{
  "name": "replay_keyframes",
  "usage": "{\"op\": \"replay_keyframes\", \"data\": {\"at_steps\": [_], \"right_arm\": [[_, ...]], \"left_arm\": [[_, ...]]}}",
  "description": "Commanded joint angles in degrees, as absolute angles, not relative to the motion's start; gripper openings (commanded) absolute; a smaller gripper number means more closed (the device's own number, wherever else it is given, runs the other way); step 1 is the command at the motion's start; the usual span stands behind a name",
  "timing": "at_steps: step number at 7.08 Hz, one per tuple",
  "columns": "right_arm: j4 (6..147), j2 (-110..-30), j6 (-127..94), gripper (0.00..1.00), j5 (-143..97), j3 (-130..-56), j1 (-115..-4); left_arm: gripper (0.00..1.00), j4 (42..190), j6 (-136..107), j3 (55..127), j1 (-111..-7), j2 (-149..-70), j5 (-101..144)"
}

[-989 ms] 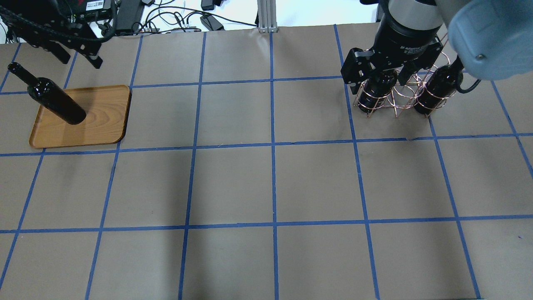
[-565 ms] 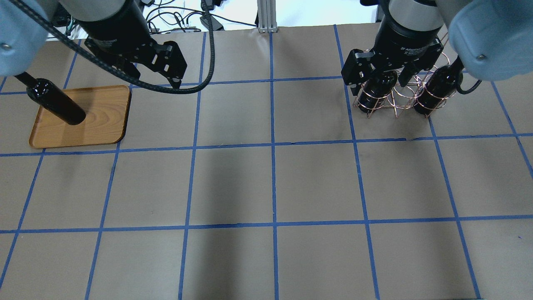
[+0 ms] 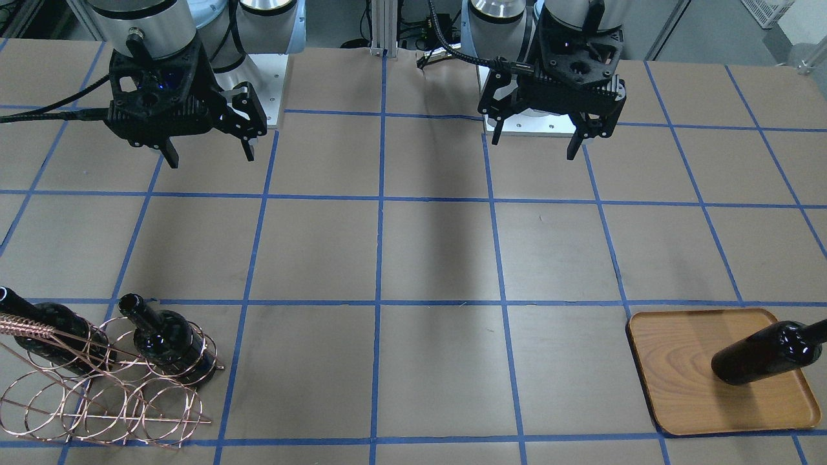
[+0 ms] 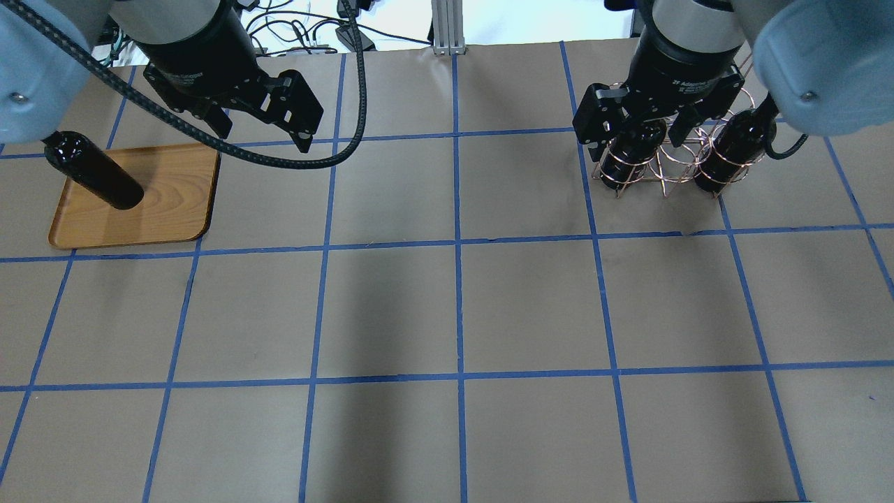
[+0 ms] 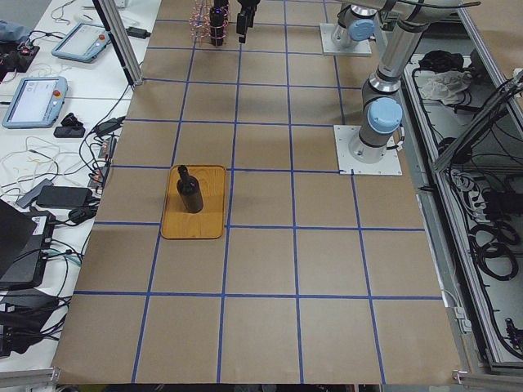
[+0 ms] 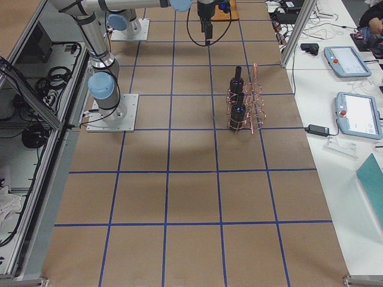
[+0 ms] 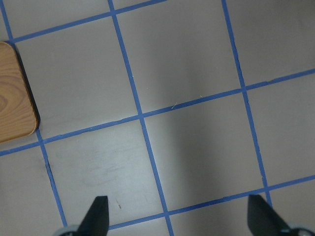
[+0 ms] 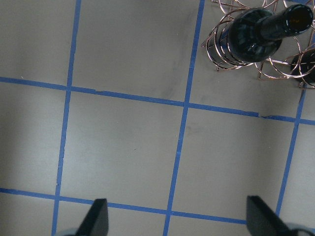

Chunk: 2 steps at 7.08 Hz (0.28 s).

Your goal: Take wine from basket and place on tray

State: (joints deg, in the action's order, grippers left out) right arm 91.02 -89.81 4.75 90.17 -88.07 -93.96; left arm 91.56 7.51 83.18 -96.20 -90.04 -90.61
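Note:
A black wine bottle point(image 4: 94, 175) stands upright on the wooden tray point(image 4: 167, 209) at the far left; both also show in the front view, bottle point(image 3: 765, 354) on tray point(image 3: 678, 381). The copper wire basket point(image 4: 663, 164) at the far right holds two more black bottles point(image 4: 628, 150) point(image 4: 730, 150); in the front view the basket point(image 3: 97, 400) holds them upright point(image 3: 171, 342). My left gripper point(image 4: 265, 136) is open and empty, high, right of the tray. My right gripper point(image 4: 639, 140) is open and empty, high, near the basket. The right wrist view shows one bottle point(image 8: 256, 34) ahead of the open fingers.
The table is brown paper with a blue tape grid. The left wrist view shows a tray corner point(image 7: 15, 93) at its left edge. Cables and devices lie beyond the table's far edge point(image 4: 293, 35). A metal post point(image 4: 447, 28) stands at the far middle.
My left gripper has moved right, away from the bottle on the tray, and stays open. The bottle stands where it was. My right arm has not moved.

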Motion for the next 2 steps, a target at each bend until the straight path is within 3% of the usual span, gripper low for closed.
{"op": "replay_keyframes", "data": {"at_steps": [1,2], "right_arm": [[91.1,-89.8,4.8,1.0,90.0,-88.1,-94.0],[91.1,-89.8,4.7,1.0,89.7,-88.1,-94.0]], "left_arm": [[1.0,91.8,7.8,83.2,-95.5,-89.7,-90.6],[1.0,91.9,8.0,83.2,-95.0,-89.7,-90.5]]}}
